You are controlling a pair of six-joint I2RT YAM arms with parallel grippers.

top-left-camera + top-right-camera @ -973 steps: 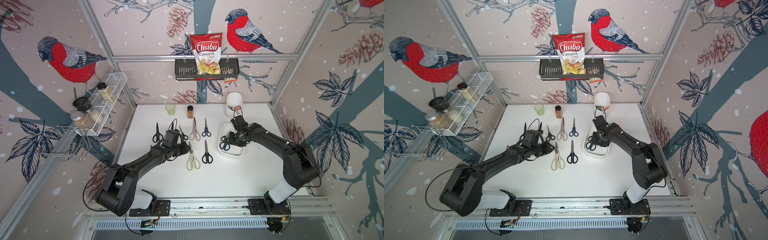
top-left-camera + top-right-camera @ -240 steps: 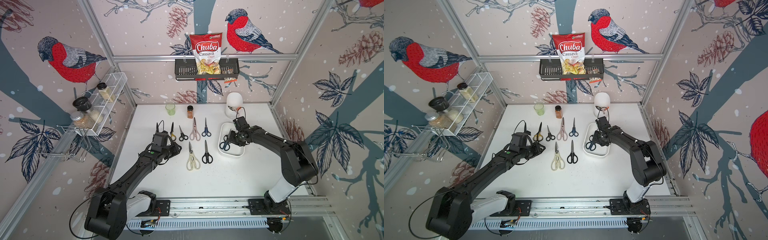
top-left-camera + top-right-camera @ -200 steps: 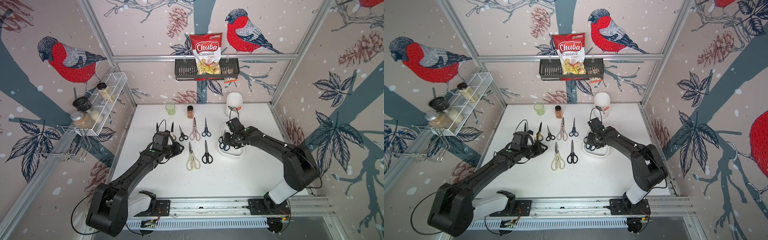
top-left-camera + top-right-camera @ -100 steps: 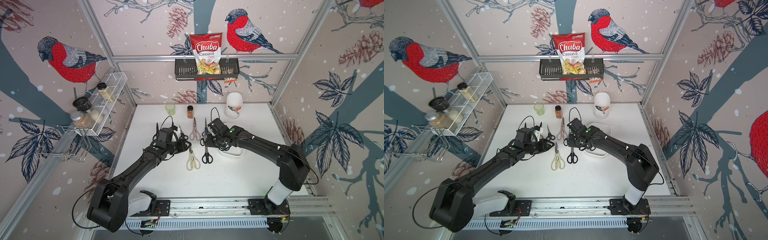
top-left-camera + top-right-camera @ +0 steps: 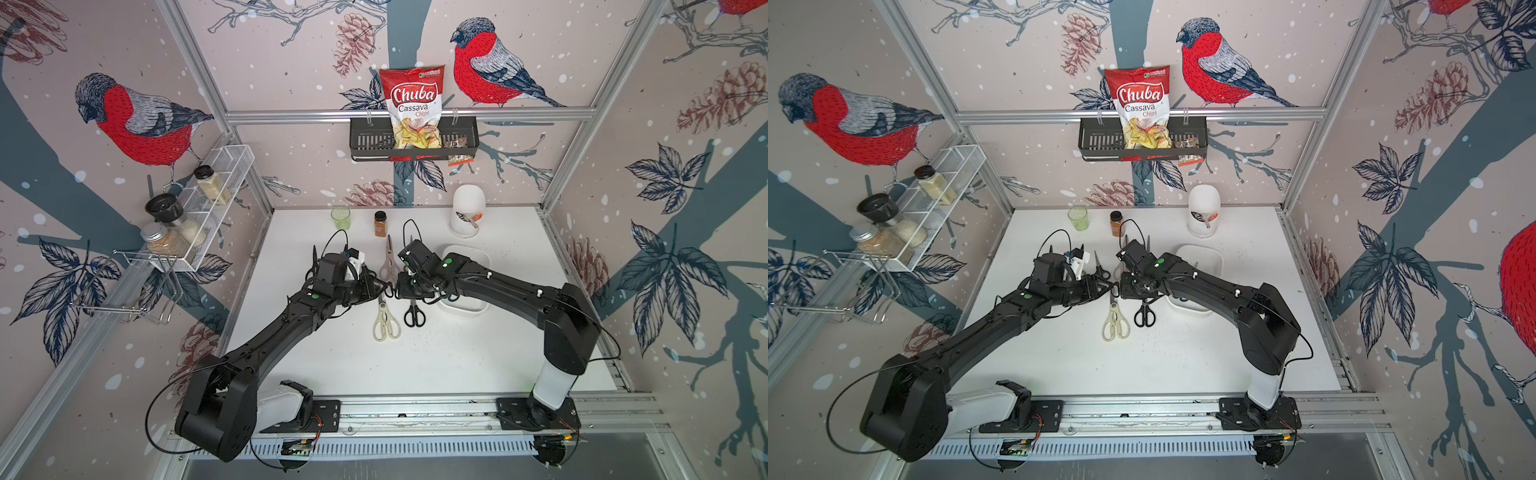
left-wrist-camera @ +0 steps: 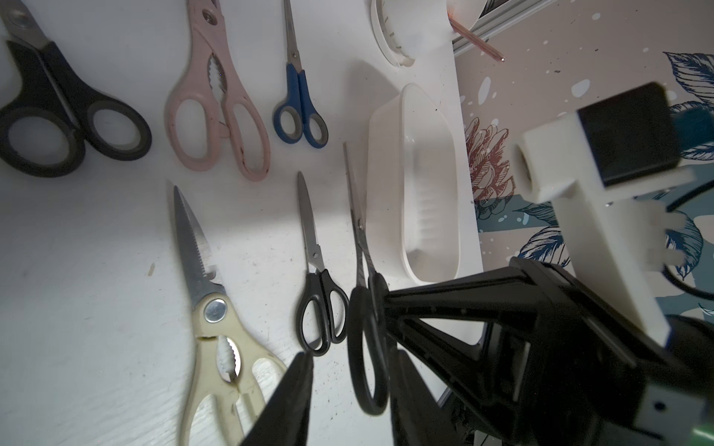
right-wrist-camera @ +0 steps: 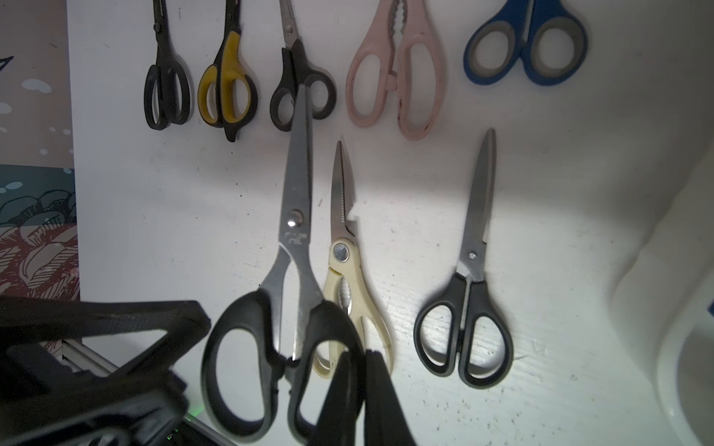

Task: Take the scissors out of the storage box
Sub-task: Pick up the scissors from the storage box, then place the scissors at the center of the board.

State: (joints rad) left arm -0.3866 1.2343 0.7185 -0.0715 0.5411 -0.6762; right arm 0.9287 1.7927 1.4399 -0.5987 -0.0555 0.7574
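Right wrist view: the right gripper (image 7: pixel 357 363), pressed shut on one loop of the large black-handled steel scissors (image 7: pixel 295 224), holds them above the white table (image 7: pixel 174 231). Their tips point far and the free loop faces the left gripper (image 6: pixel 353 355), whose jaws stand spread either side of it. Bare table lies left of the cream-handled shears (image 7: pixel 342 251); the shallow white plastic storage box (image 6: pixel 415 162) sits well right.

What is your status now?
Right fingers shut on black scissors, out of box. Left fingers open around their handle. Nothing in the way.
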